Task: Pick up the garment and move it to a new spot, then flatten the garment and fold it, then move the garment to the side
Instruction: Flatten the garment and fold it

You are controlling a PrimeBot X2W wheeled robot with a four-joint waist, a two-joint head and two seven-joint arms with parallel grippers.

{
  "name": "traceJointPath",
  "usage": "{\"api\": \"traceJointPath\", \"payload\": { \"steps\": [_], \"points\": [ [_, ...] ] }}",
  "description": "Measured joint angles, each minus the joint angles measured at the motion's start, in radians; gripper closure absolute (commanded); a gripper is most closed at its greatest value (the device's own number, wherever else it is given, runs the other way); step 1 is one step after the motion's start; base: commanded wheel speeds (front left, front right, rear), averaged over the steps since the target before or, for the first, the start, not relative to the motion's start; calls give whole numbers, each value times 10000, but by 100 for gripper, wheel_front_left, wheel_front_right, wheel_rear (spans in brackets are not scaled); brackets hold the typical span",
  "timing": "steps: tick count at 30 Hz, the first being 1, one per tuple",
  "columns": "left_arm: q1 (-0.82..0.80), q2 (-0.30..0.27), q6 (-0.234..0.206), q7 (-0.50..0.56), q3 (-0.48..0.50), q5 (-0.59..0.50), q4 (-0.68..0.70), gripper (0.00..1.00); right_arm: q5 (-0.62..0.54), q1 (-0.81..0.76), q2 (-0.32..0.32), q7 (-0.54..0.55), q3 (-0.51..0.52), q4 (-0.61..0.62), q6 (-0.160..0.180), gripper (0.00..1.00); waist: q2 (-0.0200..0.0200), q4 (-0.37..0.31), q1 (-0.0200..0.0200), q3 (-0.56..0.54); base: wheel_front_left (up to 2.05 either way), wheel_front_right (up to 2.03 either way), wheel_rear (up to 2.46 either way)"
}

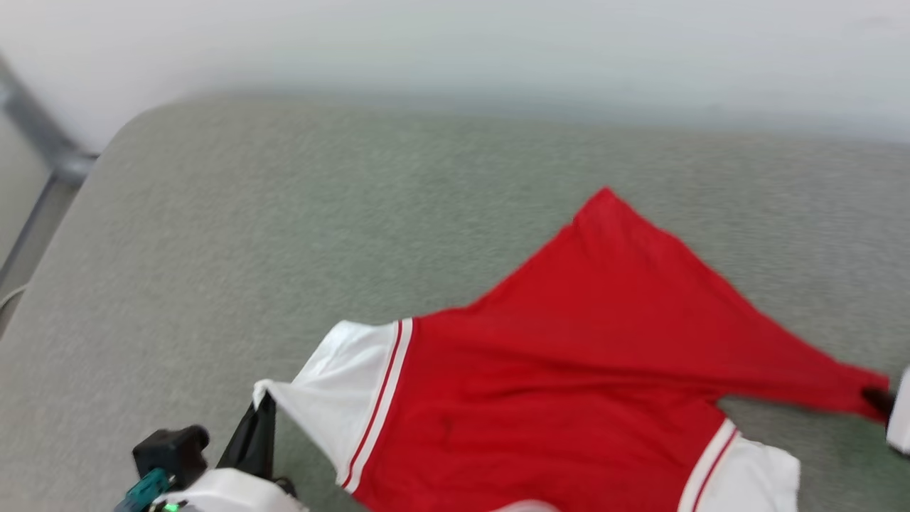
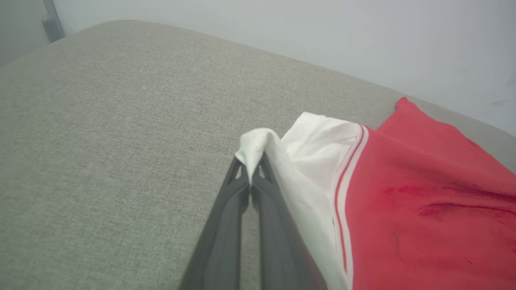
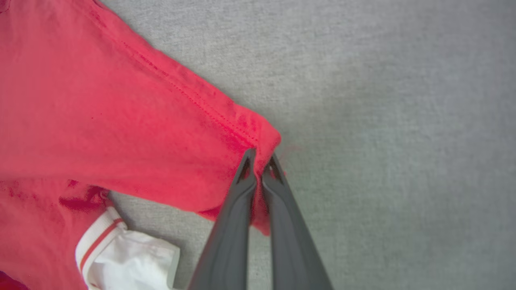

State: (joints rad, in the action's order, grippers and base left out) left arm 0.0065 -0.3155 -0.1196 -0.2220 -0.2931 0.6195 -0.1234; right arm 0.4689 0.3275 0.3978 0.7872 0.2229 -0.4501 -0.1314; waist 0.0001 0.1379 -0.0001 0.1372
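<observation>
Garment [image 1: 569, 370] held at two ends on the grey cushion [image 1: 284, 213].
Nearest, the left gripper [image 1: 264, 400] has its fingers pinched on the white sleeve tip [image 2: 258, 141]; the right gripper [image 1: 879, 400] nips a red hem corner [image 3: 262, 137]. The garment stretches between them, long axis left to right, far corner towards the wall.

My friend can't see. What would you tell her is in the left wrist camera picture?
The left gripper has its two dark jaws shut on the tip of the white sleeve of the garment, a red shirt spreading away to the right. The shirt rests on a grey fabric surface, with a pale wall behind.
</observation>
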Motion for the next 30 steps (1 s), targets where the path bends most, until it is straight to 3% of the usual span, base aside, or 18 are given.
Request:
{"api": "traceJointPath", "payload": {
  "steps": [6, 16, 17, 18, 24, 30],
  "points": [
    [558, -240, -52, 77, 221, 280, -313, 100, 153, -2520, -696, 2, 922, 1461, 0, 100, 0, -1066, 0, -646, 0, 0, 0],
    [990, -435, -171, 320, 318, 456, -349, 100, 0, -5273, -2823, -159, 1856, 3072, 2, 100, 0, -2075, -1, -1282, 0, 0, 0],
    [990, -433, -171, 341, 305, 468, -349, 100, 0, -5378, -2940, -309, 1808, 3133, 2, 81, 0, -2098, -1, -1267, 0, 0, 0],
    [989, -433, -171, 343, 299, 468, -347, 100, -2, -5397, -3022, -546, 1793, 3181, 4, 0, 0, -2107, -1, -1233, 0, 0, 0],
    [833, -431, -127, 405, 167, 466, -383, 100, 12, -4972, -3141, -2811, 1409, 3381, 4, 0, 0, -2023, 0, -1069, 0, 0, 0],
    [430, -360, -86, 370, 38, 376, -291, 100, -59, -3836, -2472, -5722, 418, 3319, 4, 0, 0, -1767, 0, -875, 0, 0, 0]
  ]
}}
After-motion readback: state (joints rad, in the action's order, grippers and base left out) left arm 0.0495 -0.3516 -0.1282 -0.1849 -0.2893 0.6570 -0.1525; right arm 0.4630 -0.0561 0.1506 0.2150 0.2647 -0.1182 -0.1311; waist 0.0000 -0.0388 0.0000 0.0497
